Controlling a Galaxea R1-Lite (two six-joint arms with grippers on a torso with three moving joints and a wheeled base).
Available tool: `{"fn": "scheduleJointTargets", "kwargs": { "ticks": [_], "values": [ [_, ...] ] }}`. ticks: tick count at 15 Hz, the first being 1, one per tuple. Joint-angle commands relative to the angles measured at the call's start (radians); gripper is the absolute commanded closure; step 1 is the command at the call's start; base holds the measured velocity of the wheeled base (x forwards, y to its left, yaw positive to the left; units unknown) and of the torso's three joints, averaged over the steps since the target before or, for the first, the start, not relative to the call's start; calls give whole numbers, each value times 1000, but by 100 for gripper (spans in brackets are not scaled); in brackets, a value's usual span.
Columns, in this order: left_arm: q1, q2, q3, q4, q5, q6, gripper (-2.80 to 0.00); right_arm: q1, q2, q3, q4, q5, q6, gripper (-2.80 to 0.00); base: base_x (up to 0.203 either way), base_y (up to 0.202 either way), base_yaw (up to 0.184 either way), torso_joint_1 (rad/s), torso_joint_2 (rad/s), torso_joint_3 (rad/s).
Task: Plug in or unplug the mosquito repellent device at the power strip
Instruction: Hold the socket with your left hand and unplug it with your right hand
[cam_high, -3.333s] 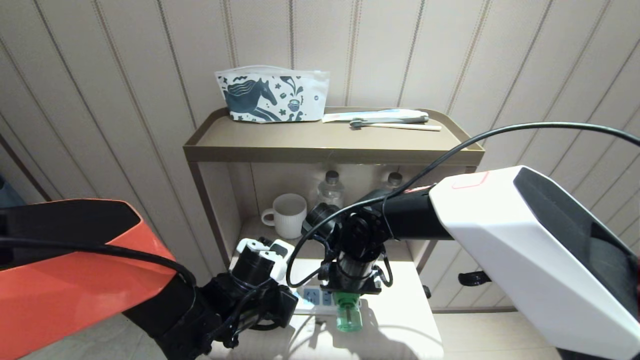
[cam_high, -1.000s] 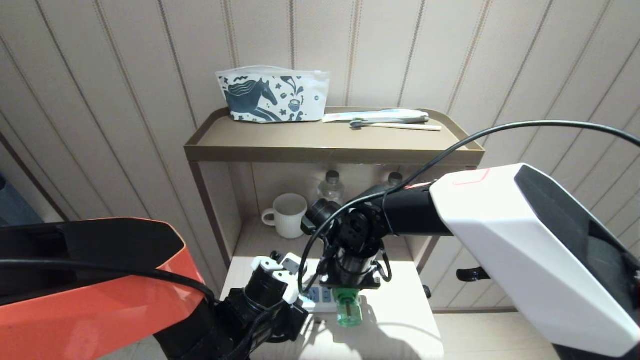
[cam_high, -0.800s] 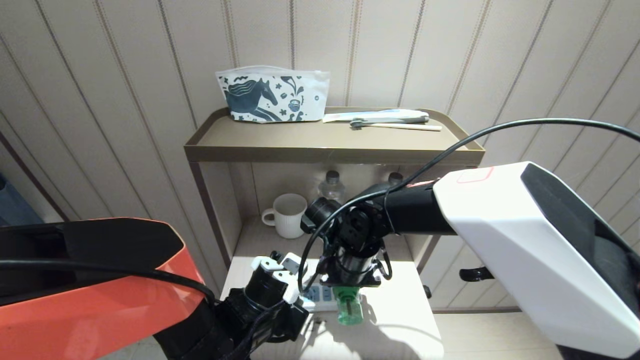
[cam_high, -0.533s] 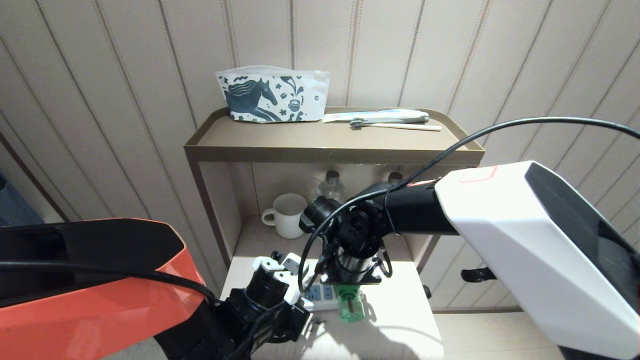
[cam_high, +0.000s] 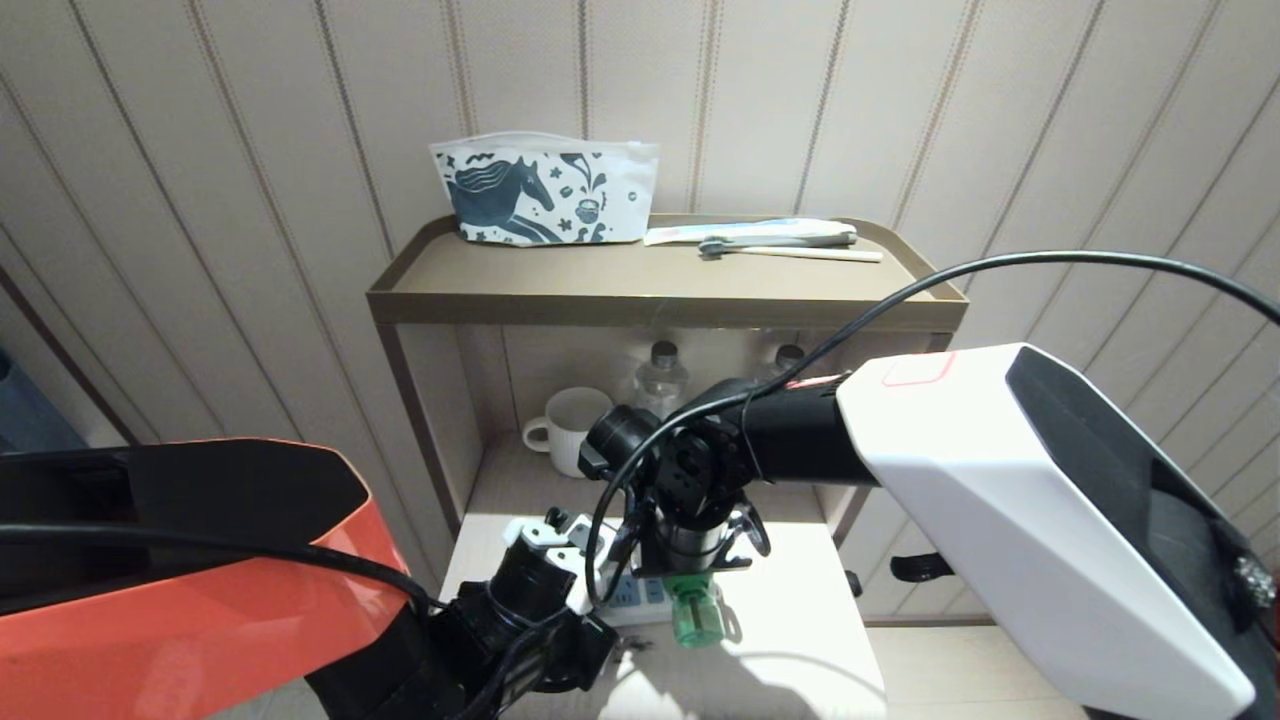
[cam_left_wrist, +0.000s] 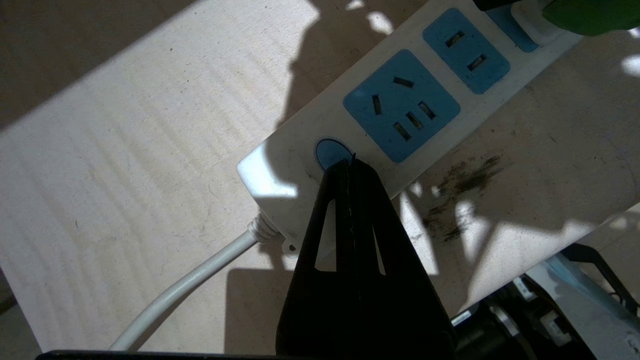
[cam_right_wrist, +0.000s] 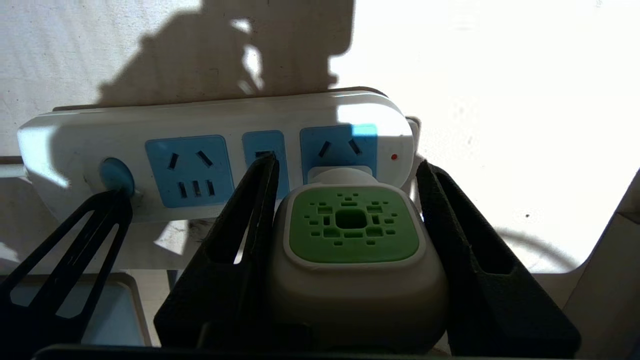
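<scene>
Shelf unit: brown tray top against the panelled wall; its lower compartment is partly blocked by the right arm.
Low shelf: pale board in front of the unit; its near edge is cut off by the head view, and much of it lies in hard shadow.
Pouch: stands at the tray's back edge, left of centre.
Toothbrush pack: lies at the tray's back right.
Mug: left side of the compartment; two bottle tops to the right of it, bodies mostly hidden.
Strip: lies across the low shelf, its far end hidden under the arms in the head view; cord leaves at the button end.
Right gripper: fingers stand either side of the device; the left finger presses its side, the right one its other side, so it is gripped between them.
Device: plugged into the strip's end socket by the red light; green bottle points toward the shelf's near edge.
Left gripper: clenched, fingers pressed together, tip resting on the strip at its round button, half covering it.
</scene>
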Motion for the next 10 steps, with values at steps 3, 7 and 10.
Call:
{"fn": "scheduleJointTargets", "kwargs": {
  "ticks": [3, 7, 10],
  "values": [
    [0, -1, -2, -3, 3, 0, 0, -1, -27, -5, 23, -8, 5, 0, 0, 0, 0, 0, 0, 0],
    [0, -4, 0, -3, 3, 0, 0, -2, -33, -5, 23, -8, 5, 0, 0, 0, 0, 0, 0, 0],
    [0, -8, -5, -3, 3, 0, 0, 9, -15, -5, 24, -24, 6, 0, 0, 0, 0, 0, 0, 0]
  ]
}}
